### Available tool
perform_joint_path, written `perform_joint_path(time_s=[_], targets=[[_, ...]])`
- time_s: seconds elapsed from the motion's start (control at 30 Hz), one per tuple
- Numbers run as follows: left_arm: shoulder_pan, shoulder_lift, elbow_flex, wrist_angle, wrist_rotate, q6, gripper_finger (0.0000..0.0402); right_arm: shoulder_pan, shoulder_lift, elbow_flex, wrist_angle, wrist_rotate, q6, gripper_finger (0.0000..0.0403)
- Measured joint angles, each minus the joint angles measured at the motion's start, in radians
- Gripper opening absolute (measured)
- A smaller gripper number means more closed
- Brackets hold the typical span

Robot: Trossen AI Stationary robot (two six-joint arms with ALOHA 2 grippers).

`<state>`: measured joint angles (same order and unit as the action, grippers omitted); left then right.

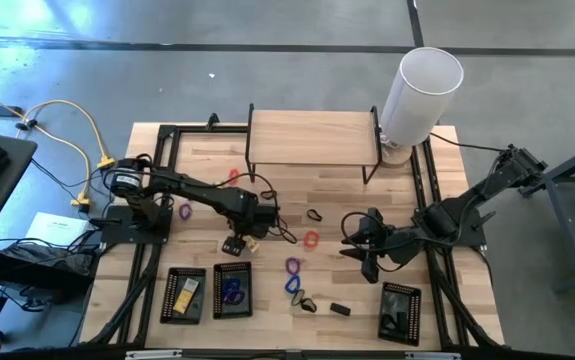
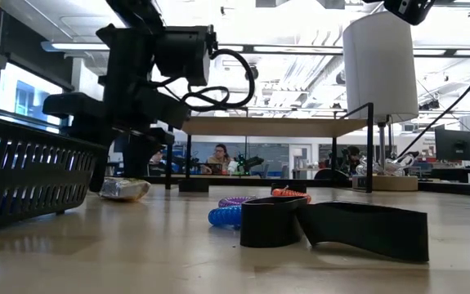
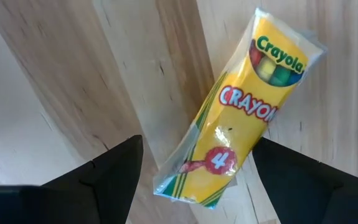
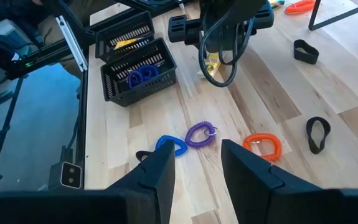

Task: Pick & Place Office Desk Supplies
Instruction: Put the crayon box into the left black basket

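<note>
A yellow crayon packet (image 3: 241,118) lies flat on the wood table, also seen as the packet (image 1: 235,244) and the packet (image 2: 124,189). My left gripper (image 3: 197,180) is open, pointing down, with one finger on each side of the packet's lower end and a small gap showing. My right gripper (image 4: 197,165) is open and hovers at mid-table (image 1: 359,245), above a purple loop (image 4: 200,134), a blue loop (image 4: 169,146) and an orange loop (image 4: 263,146). Black loops (image 4: 317,134) lie farther off. A purple loop (image 1: 185,211) and a red loop (image 1: 233,176) lie by the left arm.
Three black mesh trays stand along the near edge: one tray (image 1: 170,300) with a yellow packet, one tray (image 1: 217,295) with blue loops, one tray (image 1: 417,318) on the right. A wooden riser shelf (image 1: 312,140) and a tall white cylinder (image 1: 422,90) stand at the far side. Black loops (image 1: 307,303) lie near the front.
</note>
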<state>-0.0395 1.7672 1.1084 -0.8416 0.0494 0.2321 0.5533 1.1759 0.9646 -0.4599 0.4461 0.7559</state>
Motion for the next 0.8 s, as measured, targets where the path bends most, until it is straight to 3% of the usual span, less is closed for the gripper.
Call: perform_joint_path(time_s=[0.27,0.8], targets=[[0.005,-0.001,0.0,0.001,0.005,-0.013,0.0256,0.0,0.0,0.0,0.0,0.0,0.0,0.0119],[0.006,-0.001,0.0,0.013,-0.041,-0.026,0.0137,-0.012,0.0,0.0,0.0,-0.008,0.0,0.0119]])
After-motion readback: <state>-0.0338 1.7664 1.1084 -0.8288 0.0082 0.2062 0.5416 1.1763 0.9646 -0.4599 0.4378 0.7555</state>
